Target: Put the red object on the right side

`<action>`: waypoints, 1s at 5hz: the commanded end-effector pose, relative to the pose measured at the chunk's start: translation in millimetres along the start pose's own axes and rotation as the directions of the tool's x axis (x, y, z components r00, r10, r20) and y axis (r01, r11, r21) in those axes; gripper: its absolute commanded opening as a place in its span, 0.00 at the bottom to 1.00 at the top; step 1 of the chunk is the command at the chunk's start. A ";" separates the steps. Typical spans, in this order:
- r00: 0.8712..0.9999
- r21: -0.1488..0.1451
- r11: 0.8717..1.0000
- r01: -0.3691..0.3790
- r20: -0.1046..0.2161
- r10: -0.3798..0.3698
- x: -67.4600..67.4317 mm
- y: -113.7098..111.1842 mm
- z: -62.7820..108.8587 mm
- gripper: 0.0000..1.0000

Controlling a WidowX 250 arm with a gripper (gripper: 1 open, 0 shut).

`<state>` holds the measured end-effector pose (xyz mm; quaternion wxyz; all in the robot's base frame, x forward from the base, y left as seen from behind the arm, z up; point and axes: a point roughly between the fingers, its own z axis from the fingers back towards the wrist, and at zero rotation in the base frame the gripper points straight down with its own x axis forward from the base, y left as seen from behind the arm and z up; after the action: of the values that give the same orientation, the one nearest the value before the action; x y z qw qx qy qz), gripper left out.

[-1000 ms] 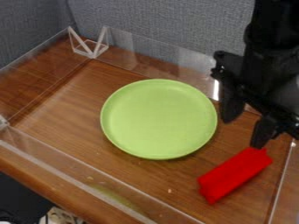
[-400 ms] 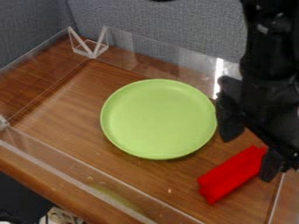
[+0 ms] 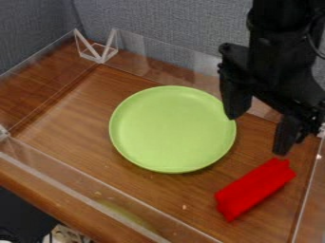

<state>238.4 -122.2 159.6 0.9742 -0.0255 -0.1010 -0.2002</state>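
The red object [image 3: 254,189] is a long bright red block lying flat on the wooden table at the front right, just right of the lime-green plate [image 3: 172,128]. My gripper [image 3: 263,121] hangs above and behind the block, over the plate's right rim. Its two dark fingers [image 3: 234,98] stand wide apart, open, with nothing between them. The block is free of the fingers.
Clear acrylic walls [image 3: 76,195] fence the wooden table on all sides. A small clear acrylic brace [image 3: 95,46] sits at the back left corner. Bare wood lies left of the plate.
The gripper has risen away from the red block, shifting left and back toward the plate's right rim. The block stays where it lay.
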 end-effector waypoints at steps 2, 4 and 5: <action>0.995 -0.063 0.993 0.103 -0.003 -0.104 -2.0 -31.0 -28.8 0.00; 0.996 -0.047 0.995 0.086 0.015 -0.086 7.3 -24.0 -0.6 1.00; 0.995 -0.029 0.996 0.086 0.046 -0.085 7.9 -19.3 24.8 0.00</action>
<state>228.8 -141.9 169.9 0.9635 -0.0339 -0.0937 -0.2486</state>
